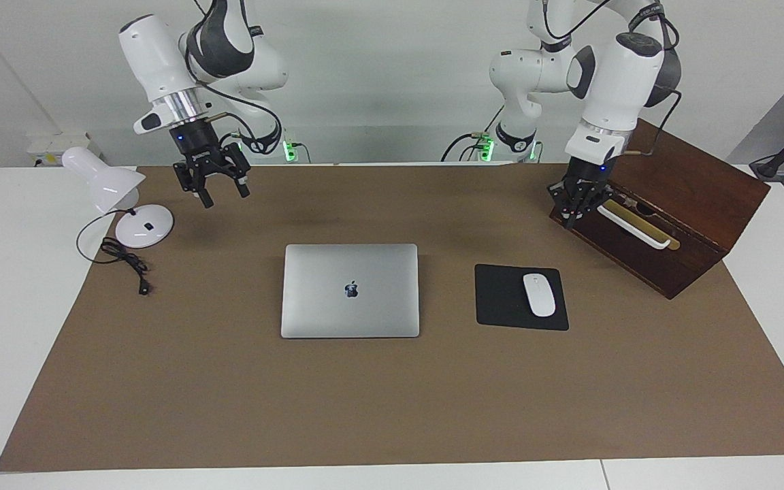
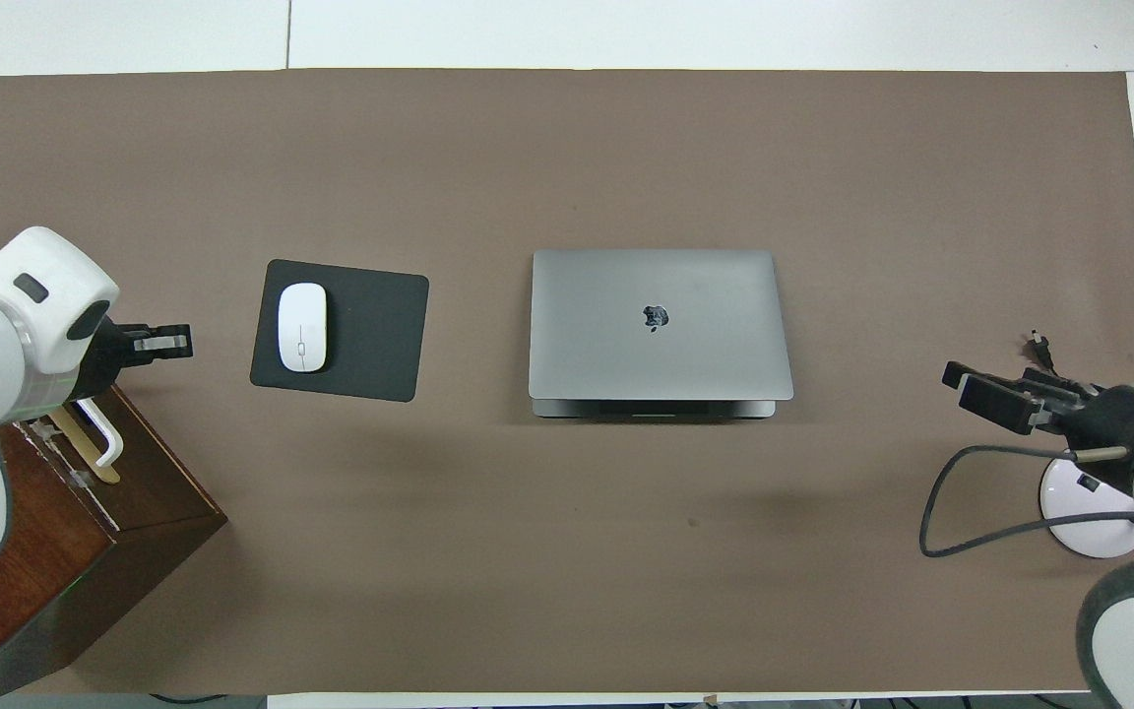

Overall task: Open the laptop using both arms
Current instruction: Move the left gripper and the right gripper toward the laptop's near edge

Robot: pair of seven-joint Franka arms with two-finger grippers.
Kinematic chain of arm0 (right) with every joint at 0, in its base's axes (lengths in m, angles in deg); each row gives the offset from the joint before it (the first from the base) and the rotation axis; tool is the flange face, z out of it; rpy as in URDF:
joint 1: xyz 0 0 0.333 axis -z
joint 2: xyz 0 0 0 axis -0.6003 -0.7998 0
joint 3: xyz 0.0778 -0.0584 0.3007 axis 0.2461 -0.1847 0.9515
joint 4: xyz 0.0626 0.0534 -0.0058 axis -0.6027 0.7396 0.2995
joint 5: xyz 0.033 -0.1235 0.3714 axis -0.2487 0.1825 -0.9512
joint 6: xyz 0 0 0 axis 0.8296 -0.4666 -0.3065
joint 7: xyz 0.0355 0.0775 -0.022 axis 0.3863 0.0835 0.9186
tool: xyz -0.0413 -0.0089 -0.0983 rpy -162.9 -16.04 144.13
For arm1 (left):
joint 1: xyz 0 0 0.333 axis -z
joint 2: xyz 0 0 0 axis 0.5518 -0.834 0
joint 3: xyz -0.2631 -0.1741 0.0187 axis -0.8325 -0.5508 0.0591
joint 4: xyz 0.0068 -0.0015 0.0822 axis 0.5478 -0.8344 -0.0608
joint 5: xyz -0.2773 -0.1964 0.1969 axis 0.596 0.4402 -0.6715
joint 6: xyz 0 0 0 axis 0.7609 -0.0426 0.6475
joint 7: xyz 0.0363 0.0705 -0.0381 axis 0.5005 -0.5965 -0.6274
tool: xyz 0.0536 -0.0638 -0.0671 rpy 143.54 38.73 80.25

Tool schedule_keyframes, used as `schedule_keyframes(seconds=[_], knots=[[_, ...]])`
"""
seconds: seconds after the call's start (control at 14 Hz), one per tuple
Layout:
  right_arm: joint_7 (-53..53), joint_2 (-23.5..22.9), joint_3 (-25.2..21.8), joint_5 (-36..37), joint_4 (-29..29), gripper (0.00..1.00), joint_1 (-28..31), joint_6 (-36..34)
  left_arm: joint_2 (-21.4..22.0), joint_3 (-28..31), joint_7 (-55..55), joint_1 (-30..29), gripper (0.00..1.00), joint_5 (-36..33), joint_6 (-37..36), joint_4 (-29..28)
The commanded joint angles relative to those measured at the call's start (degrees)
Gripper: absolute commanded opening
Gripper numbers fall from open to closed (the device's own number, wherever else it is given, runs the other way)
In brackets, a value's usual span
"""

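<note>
The silver-grey laptop [image 1: 350, 290] lies slightly open in the middle of the brown mat, apple logo up; it also shows in the overhead view [image 2: 661, 323]. My right gripper [image 1: 224, 194] hangs open and empty above the mat beside the desk lamp, well apart from the laptop, toward the right arm's end [image 2: 980, 392]. My left gripper [image 1: 574, 209] hangs shut and empty in front of the wooden box, above the mat, toward the left arm's end [image 2: 168, 342]. Neither gripper touches the laptop.
A black mouse pad [image 1: 501, 299] with a white mouse [image 1: 540, 294] lies beside the laptop toward the left arm's end. A brown wooden box [image 1: 678, 204] with a pale handle stands by the left gripper. A white desk lamp [image 1: 120, 197] and its cord [image 1: 126, 262] sit by the right gripper.
</note>
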Motion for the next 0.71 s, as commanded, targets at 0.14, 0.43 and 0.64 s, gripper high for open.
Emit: schedule_keyframes(seconds=[0.14,0.43,0.64], knots=[[-2.33,2.28,1.37,-11.76,4.61,1.0,-7.34,8.32,2.63,0.73,0.57,5.27,0.0,1.04,15.53,-11.59],[-7.26,0.79,4.89,-22.03,5.05,1.0,-13.22,15.6,0.26,0.81,-0.4,10.01,0.0,1.04,29.08,-18.54],[-8.93,0.08,6.38,-27.33,5.4,1.0,-16.84,18.7,-3.6,0.81,-1.1,13.87,0.0,1.04,40.07,-21.45]])
